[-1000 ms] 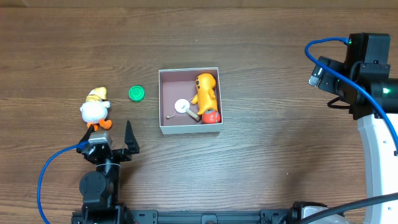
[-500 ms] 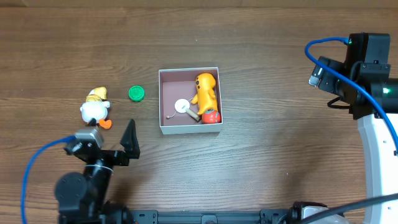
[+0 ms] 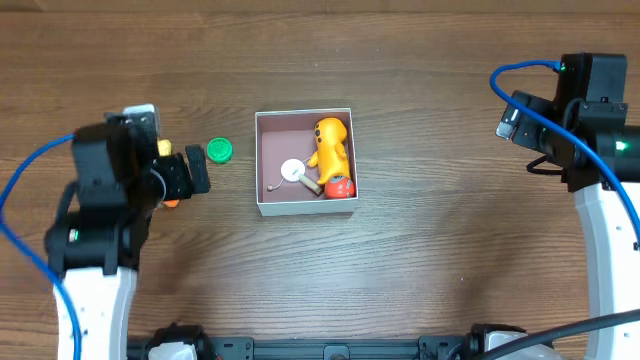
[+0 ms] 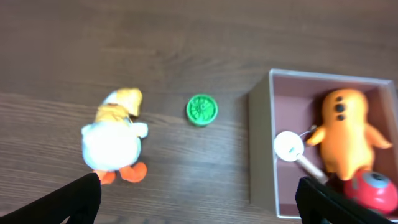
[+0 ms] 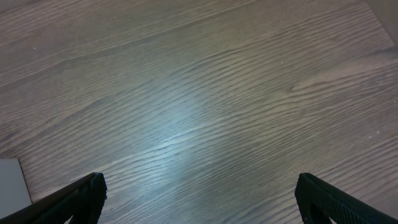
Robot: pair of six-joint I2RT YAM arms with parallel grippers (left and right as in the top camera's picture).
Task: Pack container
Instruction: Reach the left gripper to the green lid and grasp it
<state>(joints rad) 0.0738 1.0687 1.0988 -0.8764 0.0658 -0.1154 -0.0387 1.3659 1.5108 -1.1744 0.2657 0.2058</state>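
Finding the square, shallow, white-walled cardboard container [image 3: 258, 165] with the dull pink-brown inside sitting near the middle of the dark brown wood-grain table [image 3: 400, 280], open side up. Counting three things lying inside it: an orange plush figure [image 3: 331, 145] with black dot eyes along the right wall, a small white round disc [image 3: 293, 170] just beside the figure on its left, and a red rounded toy [image 3: 341, 186] in the lower right corner as seen from overhead, touching the figure's lower end. Spotting a green round ribbed cap [image 3: 220, 150] lying on the wood just left of the container, apart from its wall. Making out a white plush duck [image 4: 112, 140] with orange feet and a yellow-orange top, lying on the wood left of the cap, plain in the left wrist view but mostly hidden under the arm from overhead. Hanging the left gripper [image 4: 199, 205] above the table by the duck and the cap, spread wide apart and gripping nothing, with black fingertips [image 4: 81, 199] showing at the lower corners of the wrist view. Holding the right gripper [image 5: 199, 202] far off toward the table's right side, well apart from the container, looking down on bare wood grain, likewise parted wide and clasping nothing.
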